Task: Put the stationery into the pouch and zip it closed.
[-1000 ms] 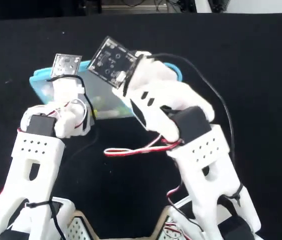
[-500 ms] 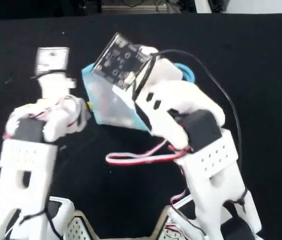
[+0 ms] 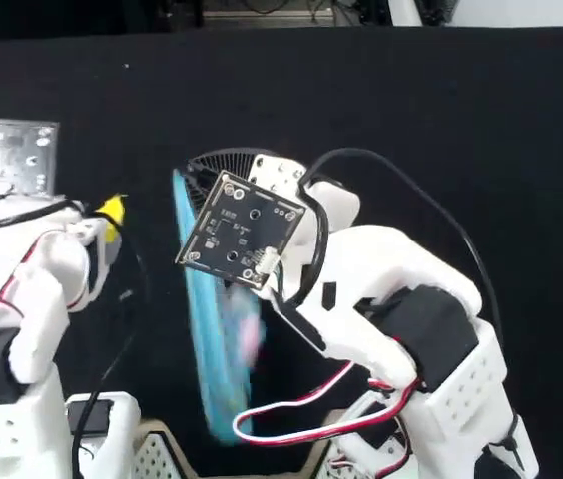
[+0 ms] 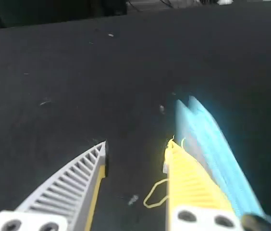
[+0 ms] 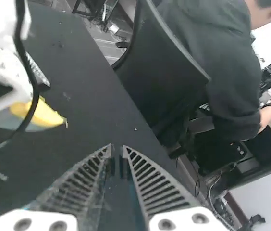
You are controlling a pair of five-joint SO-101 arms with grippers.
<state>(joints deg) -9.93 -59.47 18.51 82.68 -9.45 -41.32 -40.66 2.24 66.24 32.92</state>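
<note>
The pouch [image 3: 210, 344], blue at its edges, is off the table [image 3: 461, 120] and hangs on edge. In the high view it appears as a narrow, blurred strip running from beside the right gripper [image 3: 205, 168] down toward the arms' bases. A pink patch [image 3: 252, 337] shows within it, but what it is cannot be told. Whether the zip is open or closed cannot be told either.

Right gripper: in the right wrist view its ribbed fingers [image 5: 147, 180] are drawn together to a narrow slit, tips almost touching, with a thin dark strip between them. In the high view the pouch's upper end meets this gripper, so the jaws are clamped on the pouch's edge.

Left gripper [image 4: 136, 144]: the jaws are part open and hold nothing. The grey finger [image 4: 73, 185] and the yellow finger [image 4: 188, 185] stand well apart, with bare table between them. The pouch lies just beside the outer face of the yellow finger, and whether they touch cannot be told. In the high view this arm sits at the table's left side, with the yellow finger pointing toward the pouch's upper end and clear of it.
</note>
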